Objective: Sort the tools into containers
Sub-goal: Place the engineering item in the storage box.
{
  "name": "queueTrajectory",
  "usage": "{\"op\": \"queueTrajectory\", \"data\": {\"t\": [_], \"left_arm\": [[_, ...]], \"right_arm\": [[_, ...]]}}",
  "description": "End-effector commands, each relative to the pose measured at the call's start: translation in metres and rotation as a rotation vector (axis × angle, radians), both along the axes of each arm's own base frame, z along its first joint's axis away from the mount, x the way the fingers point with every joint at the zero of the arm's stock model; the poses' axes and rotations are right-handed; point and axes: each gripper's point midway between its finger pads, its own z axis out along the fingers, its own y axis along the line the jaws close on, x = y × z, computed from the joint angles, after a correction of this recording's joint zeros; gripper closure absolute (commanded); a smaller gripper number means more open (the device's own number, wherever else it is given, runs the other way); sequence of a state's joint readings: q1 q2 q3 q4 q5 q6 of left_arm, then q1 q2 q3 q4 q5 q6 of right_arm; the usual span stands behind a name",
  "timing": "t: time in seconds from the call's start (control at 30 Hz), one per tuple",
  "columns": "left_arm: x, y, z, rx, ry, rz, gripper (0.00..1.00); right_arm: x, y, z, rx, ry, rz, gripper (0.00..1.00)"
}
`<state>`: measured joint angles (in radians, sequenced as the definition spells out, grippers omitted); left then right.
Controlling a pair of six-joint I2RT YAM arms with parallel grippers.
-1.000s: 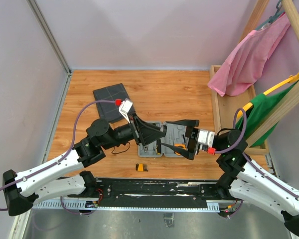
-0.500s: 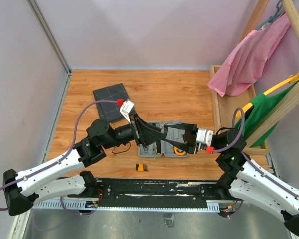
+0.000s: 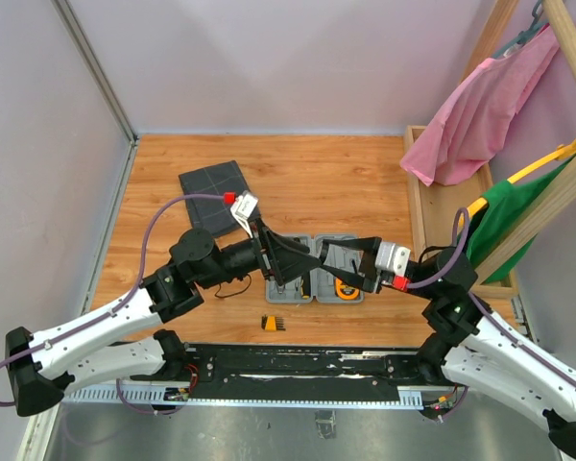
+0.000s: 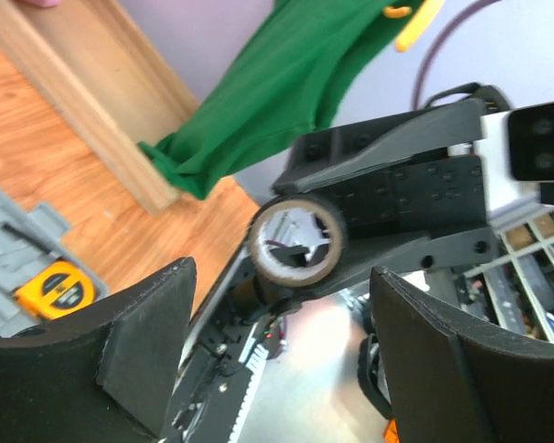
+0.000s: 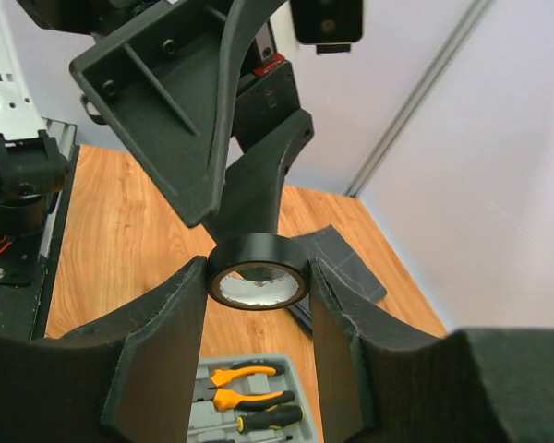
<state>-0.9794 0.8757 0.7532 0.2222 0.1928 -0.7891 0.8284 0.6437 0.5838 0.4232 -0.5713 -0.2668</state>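
My right gripper (image 5: 258, 277) is shut on the black tape ring (image 5: 258, 270) and holds it above the light-grey case (image 3: 312, 288). The ring also shows in the left wrist view (image 4: 296, 242). My left gripper (image 4: 282, 360) is open and empty, facing the ring at close range, fingertips apart from it. In the top view both grippers, left (image 3: 293, 261) and right (image 3: 334, 265), meet over the case. The case holds orange-and-black pliers (image 5: 249, 383), a black-and-yellow screwdriver (image 5: 272, 420) and the round orange piece (image 4: 55, 288). The dark grey pouch (image 3: 214, 195) lies at the back left. The orange bit holder (image 3: 275, 323) lies in front of the case.
A wooden rack (image 3: 418, 206) stands at the right with a pink cloth (image 3: 480, 110) and a green cloth (image 3: 523, 206) hanging over it. A thin black cable (image 3: 232, 288) hangs from my left arm. The table's near edge has a black rail (image 3: 298, 360).
My right gripper has closed on the tape ring over the case. The left arm has barely moved.
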Motion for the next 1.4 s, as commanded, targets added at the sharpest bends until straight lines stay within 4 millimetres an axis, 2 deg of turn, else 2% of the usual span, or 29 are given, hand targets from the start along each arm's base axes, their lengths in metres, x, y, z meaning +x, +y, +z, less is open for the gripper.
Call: {"op": "queueTrajectory", "data": {"t": [0.0,0.1,0.3,0.4,0.53,0.77,1.1,1.37], "left_arm": [[0.022,0.012,-0.006,0.099,0.001,0.146,0.20],[0.043,0.025,-0.025,0.187,0.038,0.268,0.18],[0.089,0.067,-0.082,0.260,0.208,0.451,0.17],[0.102,0.084,-0.109,0.312,0.237,0.512,0.17],[0.114,0.095,-0.134,0.411,0.222,0.568,0.16],[0.133,0.111,-0.159,0.544,0.146,0.651,0.16],[0.160,0.128,-0.184,0.541,0.082,0.805,0.15],[0.179,0.123,-0.200,0.563,0.063,0.841,0.15]], "right_arm": [[0.020,-0.017,0.003,-0.028,0.095,-0.146,0.62],[0.034,-0.026,-0.012,-0.084,0.211,-0.245,0.64],[0.060,-0.044,-0.054,-0.183,0.412,-0.450,0.67],[0.068,-0.052,-0.070,-0.212,0.501,-0.531,0.68],[0.077,-0.056,-0.089,-0.273,0.591,-0.602,0.68],[0.093,-0.057,-0.113,-0.315,0.762,-0.671,0.69],[0.115,-0.072,-0.145,-0.349,0.978,-0.797,0.69],[0.125,-0.080,-0.172,-0.446,1.132,-0.862,0.68]]}}
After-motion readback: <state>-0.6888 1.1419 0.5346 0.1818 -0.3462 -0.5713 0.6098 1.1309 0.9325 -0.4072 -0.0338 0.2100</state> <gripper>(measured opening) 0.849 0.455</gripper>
